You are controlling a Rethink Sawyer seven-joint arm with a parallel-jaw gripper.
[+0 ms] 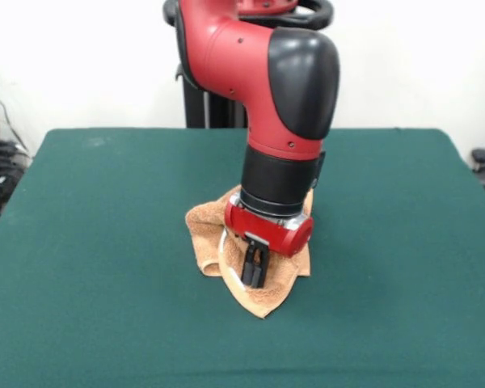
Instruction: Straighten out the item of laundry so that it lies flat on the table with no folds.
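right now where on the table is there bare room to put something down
Bare green table runs wide on both sides of the towel, out to the picture's left and right edges, along the near edge below it, and in a far strip toward the pedestal. The middle is crowded: the arm and gripper sit low over the bunched towel.

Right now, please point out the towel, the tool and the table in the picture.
towel (204,229): front view, its bunched left part.
tool (255,267): front view, its dark tips over the towel.
table (89,242): front view, bare green cloth, left side.
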